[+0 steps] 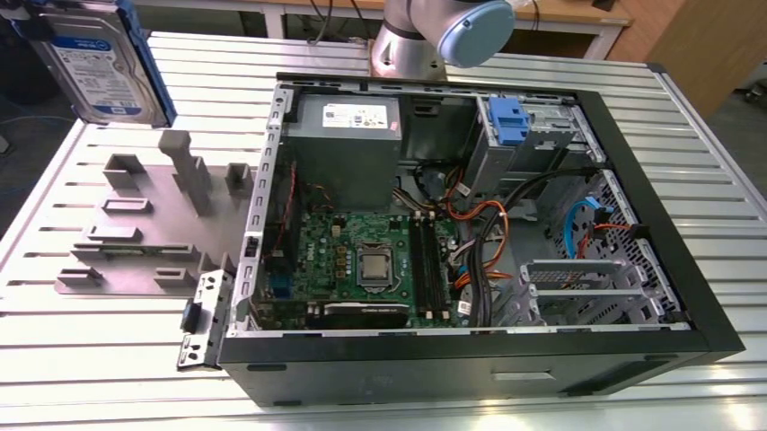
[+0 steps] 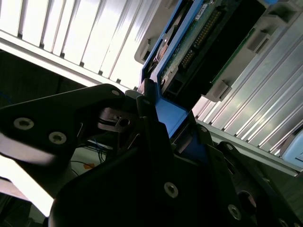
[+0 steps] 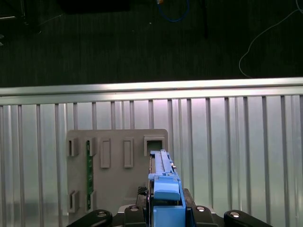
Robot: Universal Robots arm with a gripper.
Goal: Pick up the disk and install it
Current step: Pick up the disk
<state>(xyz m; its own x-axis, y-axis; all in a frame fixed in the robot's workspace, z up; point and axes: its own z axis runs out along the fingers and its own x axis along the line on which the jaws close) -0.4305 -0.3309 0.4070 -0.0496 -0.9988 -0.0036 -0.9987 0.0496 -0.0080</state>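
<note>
The disk (image 1: 102,63), a silver drive with a blue-and-white label in a blue carrier rail, hangs in the air at the exterior view's upper left, above the table and beyond the grey slotted holder block (image 1: 144,233). My gripper (image 3: 165,210) is shut on the carrier's blue end, with a black finger on either side. In the second wrist view the gripper (image 2: 158,118) clamps the blue rail, and the disk (image 2: 199,38) shows its circuit-board underside and connector. Seen edge-on in the first wrist view, the disk (image 3: 163,175) sits over the holder block (image 3: 118,161).
An open black computer case (image 1: 671,269) lies on the slatted metal table (image 1: 96,359), at the exterior view's right of the holder block. A blue latch (image 1: 509,121) sits on its upper drive bay. The arm's base (image 1: 432,36) stands behind the case. Dark floor lies past the table edge (image 3: 151,90).
</note>
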